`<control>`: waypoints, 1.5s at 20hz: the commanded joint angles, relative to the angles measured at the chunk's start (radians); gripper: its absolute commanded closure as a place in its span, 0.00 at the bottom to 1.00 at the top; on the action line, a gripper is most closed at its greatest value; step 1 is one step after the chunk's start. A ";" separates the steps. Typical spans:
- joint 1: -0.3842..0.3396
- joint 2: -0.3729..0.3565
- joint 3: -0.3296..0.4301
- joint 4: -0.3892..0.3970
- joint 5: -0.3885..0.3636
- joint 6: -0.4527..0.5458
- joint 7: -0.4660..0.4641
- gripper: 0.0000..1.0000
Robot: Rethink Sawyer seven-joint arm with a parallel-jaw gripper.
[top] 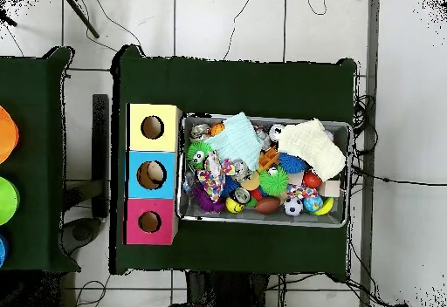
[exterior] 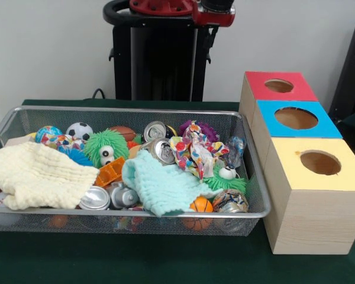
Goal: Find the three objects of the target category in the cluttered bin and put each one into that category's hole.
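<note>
The bin (exterior: 130, 110) is a silver wire-mesh basket on the green table, also seen in the overhead view (top: 262, 221). It is full of clutter: silver cans (exterior: 160, 148), a soccer ball (exterior: 80, 131), a small orange basketball (exterior: 201, 205), a green fuzzy toy with eyes (exterior: 106, 148), a cream cloth (exterior: 35, 174) and a mint cloth (exterior: 157, 183). Beside the bin stand three wooden boxes with round holes on top: red (exterior: 254, 83), blue (exterior: 325, 127) and yellow (exterior: 296, 171). The red and black arm (exterior: 183, 9) shows, drawn back at the top edge. The gripper is seen below the red wrist.
In the overhead view the boxes run yellow (top: 153, 112), blue (top: 140, 160), red (top: 135, 234) along the bin's left side. The black pedestal (exterior: 160, 59) stands behind the bin. A second green table with coloured discs (top: 7, 138) is at the far left.
</note>
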 commanded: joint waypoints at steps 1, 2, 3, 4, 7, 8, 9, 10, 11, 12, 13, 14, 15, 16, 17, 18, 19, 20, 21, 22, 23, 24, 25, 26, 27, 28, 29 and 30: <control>-0.025 0.006 0.109 -0.093 0.082 -0.049 0.228 1.00; -0.040 0.011 0.110 -0.097 0.075 -0.053 0.220 1.00; -0.043 0.012 0.112 -0.097 0.074 -0.054 0.217 1.00; -0.060 0.014 0.112 -0.099 0.065 -0.054 0.209 1.00; -0.078 0.016 0.105 -0.088 0.044 -0.069 0.200 1.00; -0.088 0.016 0.103 -0.082 0.035 -0.078 0.198 1.00; -0.097 0.019 0.105 -0.073 0.026 -0.089 0.198 1.00; -0.101 0.023 0.104 -0.064 0.017 -0.102 0.197 1.00; -0.105 0.026 0.102 -0.056 0.007 -0.115 0.197 1.00; -0.115 0.030 0.100 -0.047 -0.014 -0.137 0.191 1.00; -0.119 0.036 0.092 -0.038 -0.030 -0.155 0.188 1.00; -0.123 0.043 0.084 -0.028 -0.046 -0.173 0.186 1.00; -0.122 0.053 0.071 -0.016 -0.059 -0.195 0.191 1.00; -0.122 0.065 0.058 -0.001 -0.074 -0.220 0.198 1.00; -0.125 0.081 0.043 0.015 -0.091 -0.250 0.206 1.00; -0.121 0.112 0.025 0.028 -0.112 -0.295 0.219 1.00; -0.118 0.138 0.008 0.039 -0.130 -0.332 0.230 1.00; -0.117 0.163 -0.011 0.051 -0.154 -0.369 0.239 1.00; -0.113 0.194 -0.033 0.060 -0.177 -0.408 0.250 1.00; -0.109 0.227 -0.057 0.067 -0.203 -0.451 0.263 1.00; -0.105 0.261 -0.077 0.070 -0.224 -0.487 0.274 1.00; -0.097 0.307 -0.102 0.071 -0.250 -0.536 0.292 1.00; -0.085 0.356 -0.127 0.069 -0.274 -0.586 0.312 1.00; -0.073 0.399 -0.145 0.067 -0.289 -0.630 0.330 1.00; -0.062 0.442 -0.164 0.066 -0.304 -0.673 0.348 1.00; -0.053 0.489 -0.181 0.063 -0.315 -0.720 0.363 1.00; -0.037 0.537 -0.202 0.062 -0.327 -0.772 0.385 1.00; -0.028 0.579 -0.220 0.061 -0.336 -0.816 0.400 1.00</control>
